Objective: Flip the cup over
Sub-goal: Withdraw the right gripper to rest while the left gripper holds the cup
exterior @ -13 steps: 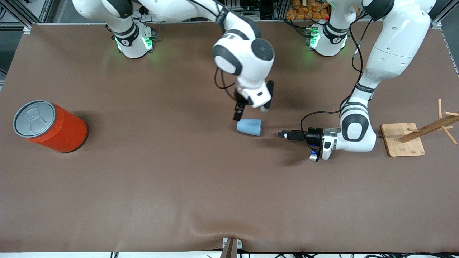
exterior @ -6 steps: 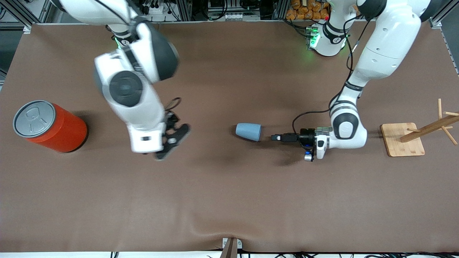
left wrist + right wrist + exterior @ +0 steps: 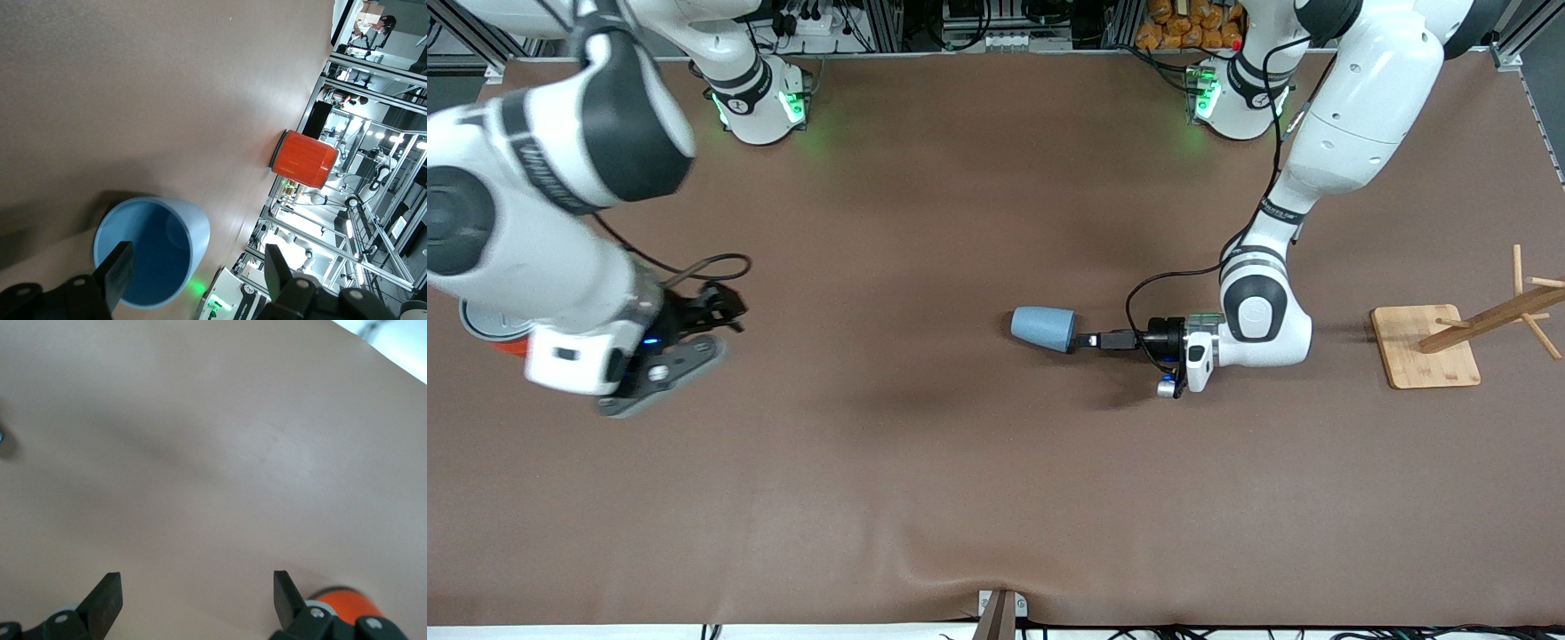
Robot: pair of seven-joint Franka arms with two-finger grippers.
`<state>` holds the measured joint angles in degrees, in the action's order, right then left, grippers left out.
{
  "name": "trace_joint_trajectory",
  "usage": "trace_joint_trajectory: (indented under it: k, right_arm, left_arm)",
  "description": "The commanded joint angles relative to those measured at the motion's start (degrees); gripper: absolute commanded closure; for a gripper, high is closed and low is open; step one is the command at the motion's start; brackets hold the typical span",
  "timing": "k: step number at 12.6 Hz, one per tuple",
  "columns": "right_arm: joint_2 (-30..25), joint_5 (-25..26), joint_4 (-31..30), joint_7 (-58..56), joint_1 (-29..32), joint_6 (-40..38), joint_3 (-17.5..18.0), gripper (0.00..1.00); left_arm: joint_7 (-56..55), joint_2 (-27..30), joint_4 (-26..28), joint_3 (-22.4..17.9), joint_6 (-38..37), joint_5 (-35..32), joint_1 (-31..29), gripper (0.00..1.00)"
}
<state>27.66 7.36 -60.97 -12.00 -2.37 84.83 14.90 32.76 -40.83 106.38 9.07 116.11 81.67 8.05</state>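
The light-blue cup (image 3: 1042, 327) lies on its side mid-table, its mouth toward the left arm's end. My left gripper (image 3: 1087, 340) is low at the cup's mouth and open. In the left wrist view the cup's darker blue inside (image 3: 150, 250) faces the camera. One of the fingers (image 3: 120, 273) shows against the mouth and the other stands outside the rim, so the left gripper (image 3: 198, 267) straddles the cup's wall. My right gripper (image 3: 725, 311) is open and empty, up over the right arm's end of the table; the right wrist view shows it (image 3: 197, 593) over bare cloth.
The orange can (image 3: 503, 347) stands at the right arm's end, mostly hidden under the right arm; it also shows in the left wrist view (image 3: 305, 159) and the right wrist view (image 3: 347, 599). A wooden peg rack (image 3: 1427, 347) stands at the left arm's end.
My right arm has swung away from the cup to over the orange can's end. My left gripper has slid along the table up to the cup's mouth.
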Motion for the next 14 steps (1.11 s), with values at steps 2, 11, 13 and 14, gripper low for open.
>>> trace_joint_trajectory:
  k: [2, 11, 13, 14]
  right_arm:
    - [-4.4, -1.1, -1.7, 15.3, 4.2, -3.8, 1.7, 0.00]
    - [-32.7, -13.2, -30.7, 30.4, 2.2, 3.1, -12.5, 0.00]
    - [-32.8, -12.0, -30.8, 30.4, 2.0, 3.1, -12.4, 0.00]
    - [-32.8, -11.9, -30.8, 30.3, 1.9, 3.1, -12.1, 0.00]
  left_arm:
    - [1.3, -1.3, -1.7, -0.1, 2.4, 5.1, 3.3, 0.17]
    - [1.7, -1.3, 0.2, -0.1, 4.5, 5.3, 5.9, 1.00]
    - [1.5, -0.8, 0.1, -0.4, 4.8, 5.1, 5.8, 1.00]
    - [1.3, -0.7, -0.2, -0.4, 4.9, 5.0, 5.7, 1.00]
